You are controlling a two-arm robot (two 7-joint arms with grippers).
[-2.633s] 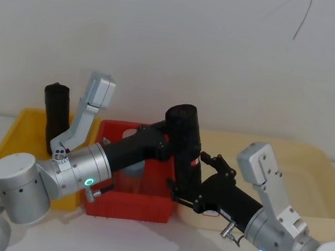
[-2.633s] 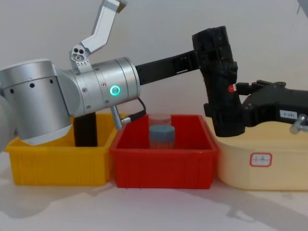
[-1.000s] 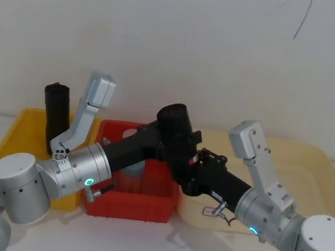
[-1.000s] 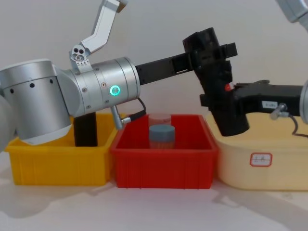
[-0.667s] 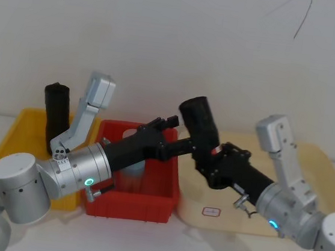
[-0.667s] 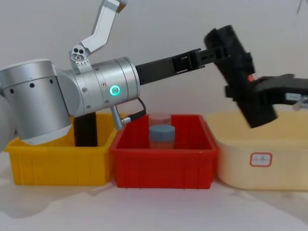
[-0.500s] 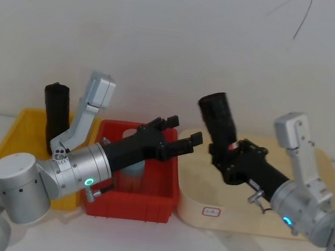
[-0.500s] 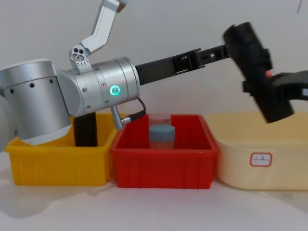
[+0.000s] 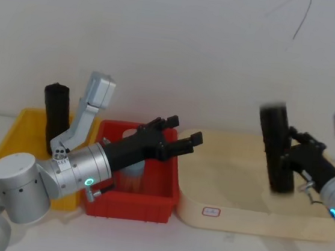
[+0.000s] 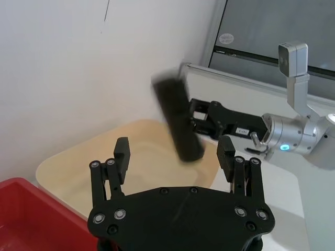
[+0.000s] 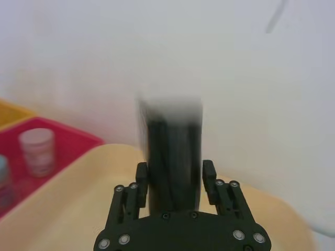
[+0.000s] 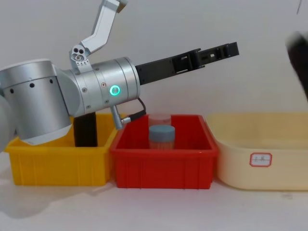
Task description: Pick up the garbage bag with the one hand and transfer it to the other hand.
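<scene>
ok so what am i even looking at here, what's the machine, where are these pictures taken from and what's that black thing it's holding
It is a robot with two arms, each ending in a two-finger gripper. One picture looks down from its head, one looks across the table from its chest, and one comes from a camera on each wrist. Three containers stand in a row: a yellow bin with a slim black roll upright in it, a red bin with a blue-lidded jar, and a cream tray. The right gripper is shut on the garbage bag, a thick black roll, and holds it upright above the cream tray. The left gripper reaches out above the red bin, its fingers open and empty, pointing toward the bag.
</scene>
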